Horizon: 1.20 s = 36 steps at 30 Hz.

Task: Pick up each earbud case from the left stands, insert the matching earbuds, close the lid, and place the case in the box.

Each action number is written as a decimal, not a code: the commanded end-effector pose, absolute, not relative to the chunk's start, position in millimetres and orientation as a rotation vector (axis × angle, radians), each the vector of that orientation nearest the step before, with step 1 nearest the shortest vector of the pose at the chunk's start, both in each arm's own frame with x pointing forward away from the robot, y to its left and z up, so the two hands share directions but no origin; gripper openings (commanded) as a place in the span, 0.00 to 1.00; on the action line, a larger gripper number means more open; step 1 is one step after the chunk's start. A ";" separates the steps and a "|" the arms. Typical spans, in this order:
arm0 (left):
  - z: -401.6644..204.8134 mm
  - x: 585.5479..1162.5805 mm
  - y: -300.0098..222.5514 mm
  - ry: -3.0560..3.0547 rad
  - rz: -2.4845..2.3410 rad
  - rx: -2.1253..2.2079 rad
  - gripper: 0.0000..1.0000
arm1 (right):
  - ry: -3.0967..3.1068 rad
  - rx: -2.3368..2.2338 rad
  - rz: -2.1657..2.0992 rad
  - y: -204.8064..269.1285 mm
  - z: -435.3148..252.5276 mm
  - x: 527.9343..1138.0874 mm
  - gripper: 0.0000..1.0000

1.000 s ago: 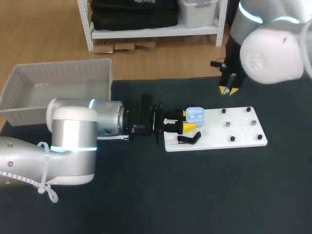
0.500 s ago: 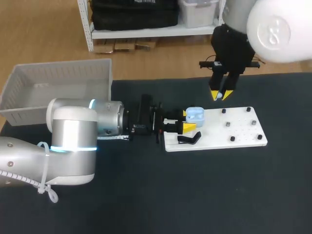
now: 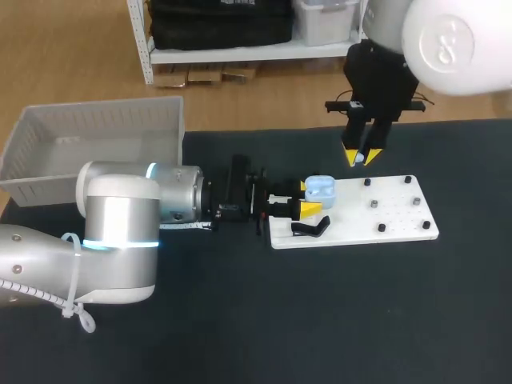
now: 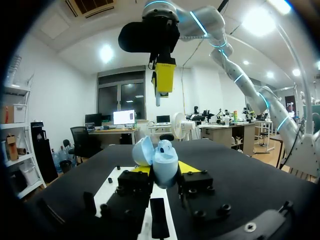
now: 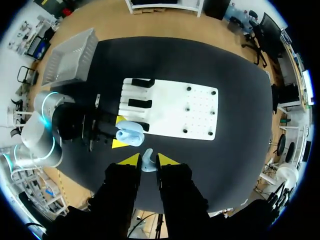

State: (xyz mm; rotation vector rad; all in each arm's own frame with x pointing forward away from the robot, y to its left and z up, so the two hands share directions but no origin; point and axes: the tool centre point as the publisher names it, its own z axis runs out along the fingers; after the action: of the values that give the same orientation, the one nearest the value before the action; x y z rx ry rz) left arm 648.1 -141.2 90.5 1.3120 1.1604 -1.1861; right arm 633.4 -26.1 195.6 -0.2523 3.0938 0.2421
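A light blue earbud case (image 3: 322, 189) with its lid open sits between the yellow tips of my left gripper (image 3: 310, 198), which is shut on it over the left end of the white board (image 3: 360, 220). In the left wrist view the case (image 4: 161, 156) stands upright with its lid tipped back. My right gripper (image 3: 362, 157) hangs above and slightly behind the case, shut on a small pale earbud (image 4: 158, 100). From the right wrist view the case (image 5: 130, 134) lies just ahead of the right gripper (image 5: 146, 160).
A black stand (image 3: 310, 229) lies on the board's near left corner, and two more black stands (image 5: 142, 83) show in the right wrist view. Several small black pegs (image 3: 374, 204) dot the board's right half. A grey box (image 3: 96, 120) stands at the table's far left.
My right gripper has swung left from the table's far edge, with the earbud, to a spot above the board near the case. The left arm and case have kept still.
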 end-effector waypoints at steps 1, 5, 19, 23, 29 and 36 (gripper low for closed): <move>89.6 646.7 -141.3 1.158 -1.181 1.307 0.00 | 3.089 -0.444 0.231 -13.5 196.5 630.7 0.00; 89.6 646.7 -141.3 1.158 -1.181 1.307 0.00 | 3.075 -0.609 0.207 3.8 194.9 626.3 0.00; 89.6 646.7 -141.3 1.158 -1.181 1.307 0.00 | 3.064 -0.728 0.156 24.9 171.6 620.8 0.00; 89.6 646.7 -141.3 1.158 -1.181 1.307 0.00 | 3.059 -0.716 0.159 24.4 167.9 621.2 0.00; 89.6 646.7 -141.3 1.158 -1.181 1.307 0.00 | 3.059 -0.724 0.161 27.7 160.6 620.4 0.00; 89.6 646.7 -141.3 1.158 -1.181 1.307 0.00 | 3.060 -0.761 0.152 34.0 153.8 620.4 0.00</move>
State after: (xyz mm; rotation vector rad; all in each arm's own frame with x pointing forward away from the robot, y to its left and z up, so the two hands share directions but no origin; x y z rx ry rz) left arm 648.1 -141.2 90.6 1.3120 1.1604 -1.1861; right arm 619.4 31.1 156.4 -0.7604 3.0602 0.1587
